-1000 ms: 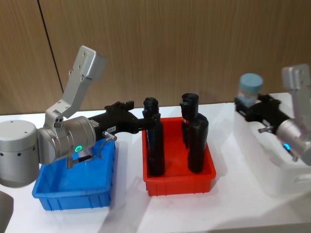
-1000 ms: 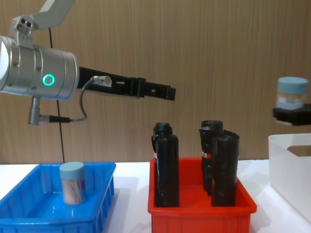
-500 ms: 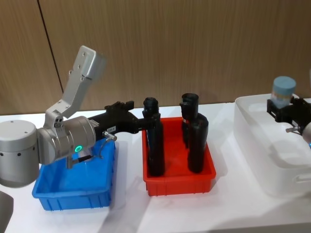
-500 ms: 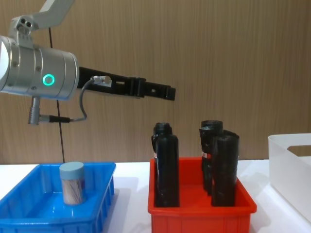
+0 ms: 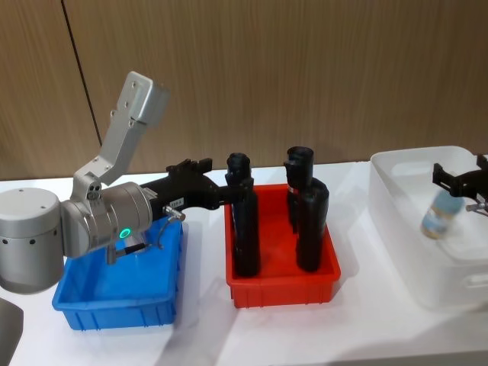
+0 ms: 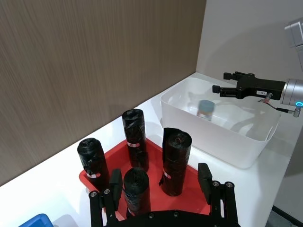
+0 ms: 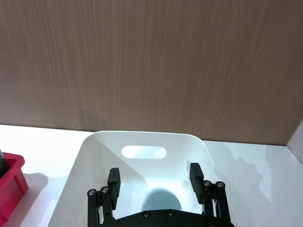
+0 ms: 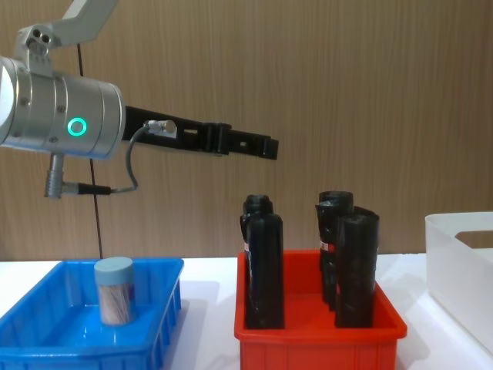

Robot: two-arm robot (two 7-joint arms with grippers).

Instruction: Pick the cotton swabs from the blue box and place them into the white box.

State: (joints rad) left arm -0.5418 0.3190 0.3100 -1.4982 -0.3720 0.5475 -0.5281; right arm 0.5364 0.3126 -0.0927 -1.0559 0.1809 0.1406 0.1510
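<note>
The right end effector (image 7: 154,172) hung wide open over the white box (image 5: 396,229), likely to free the swab jar (image 5: 438,216) lying inside it, while well left of that box the left end effector (image 6: 159,174), also wide, idled and a second jar (image 8: 114,291) stood in the blue box (image 8: 77,356).

Left gripper (image 8: 266,146) hovers level, fingers (image 6: 115,178) spread; right gripper (image 7: 154,179) hangs with fingers parted.

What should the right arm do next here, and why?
Probably lift the right gripper up and clear of the white box: its jaws stand open, a cotton swabs jar is inside the box below it, and another jar waits in the blue box. The left gripper hovers by the red bin.
</note>
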